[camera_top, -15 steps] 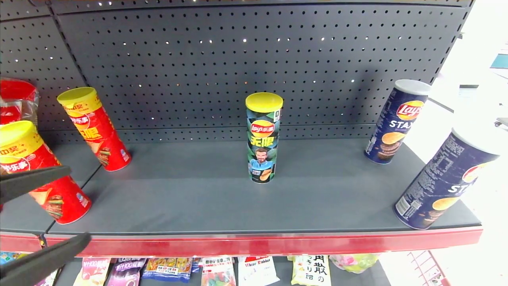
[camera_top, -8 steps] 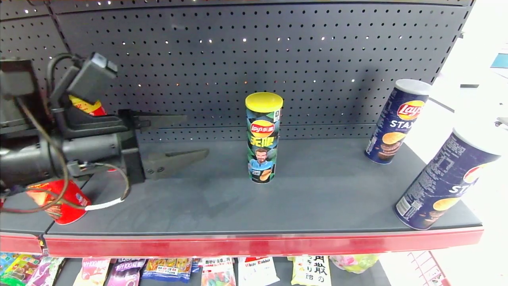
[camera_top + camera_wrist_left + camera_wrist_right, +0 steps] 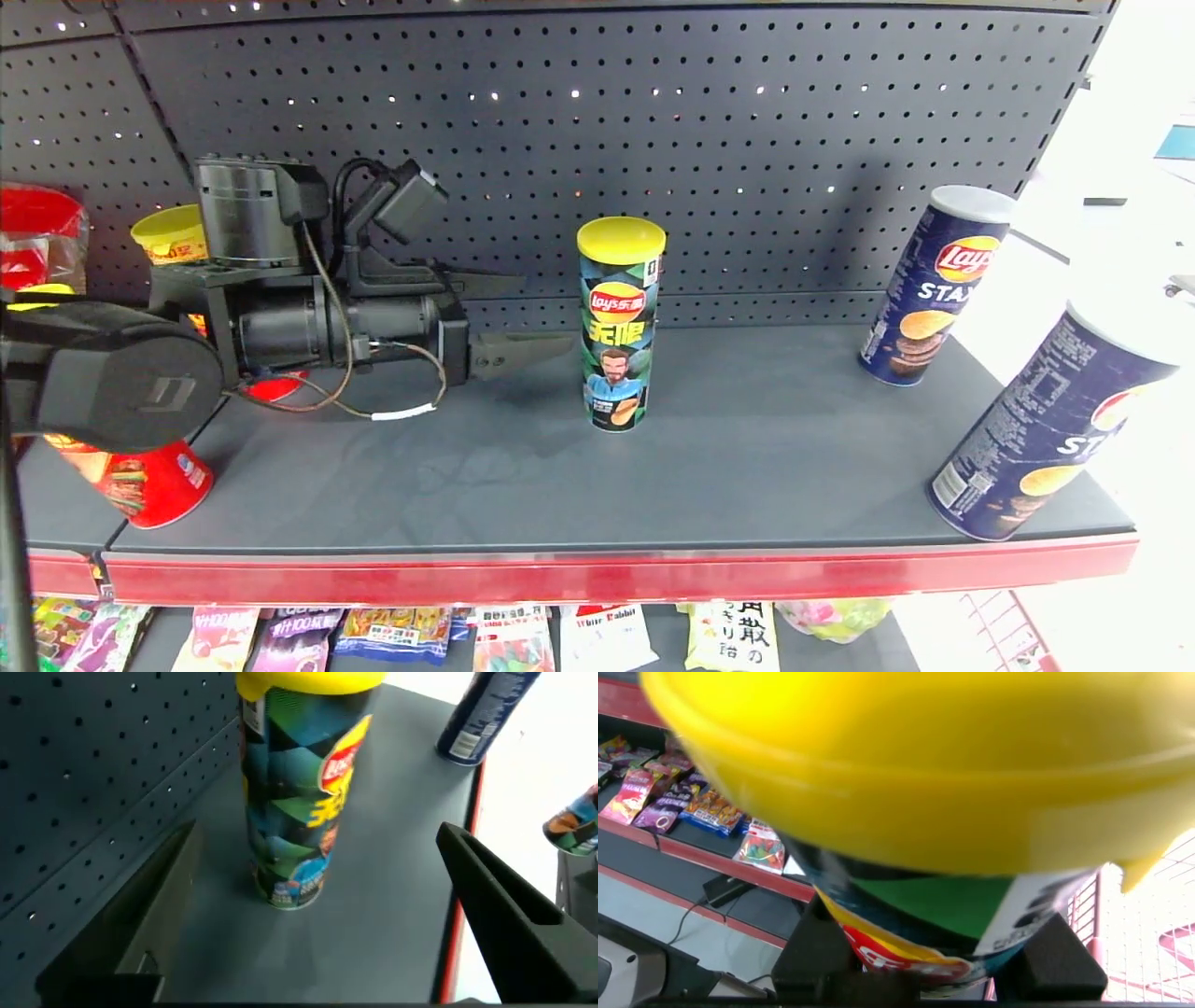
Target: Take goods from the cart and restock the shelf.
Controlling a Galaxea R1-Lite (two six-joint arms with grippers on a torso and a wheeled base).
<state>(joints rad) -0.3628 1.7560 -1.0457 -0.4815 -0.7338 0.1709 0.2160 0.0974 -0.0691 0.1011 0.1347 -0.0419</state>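
A green chip can (image 3: 618, 327) with a yellow lid stands upright in the middle of the dark shelf (image 3: 747, 467). My left gripper (image 3: 546, 311) is open just left of it at mid height, its fingertips a short gap from the can. From the left wrist, the same green can (image 3: 294, 803) stands ahead between the spread fingers (image 3: 495, 896), untouched. My right gripper (image 3: 943, 957) is shut on another yellow-lidded chip can (image 3: 924, 793), whose lid is right up against the right wrist camera.
Two red cans (image 3: 140, 481) (image 3: 168, 233) stand at the shelf's left behind my left arm. Two blue cans (image 3: 934, 289) (image 3: 1046, 429) stand at the right, one near the front edge. Pegboard backs the shelf. Snack bags (image 3: 523, 635) lie on the lower shelf.
My left arm has swept in from the left edge along the shelf, bringing its open gripper close beside the green can. The cans on the shelf have not moved.
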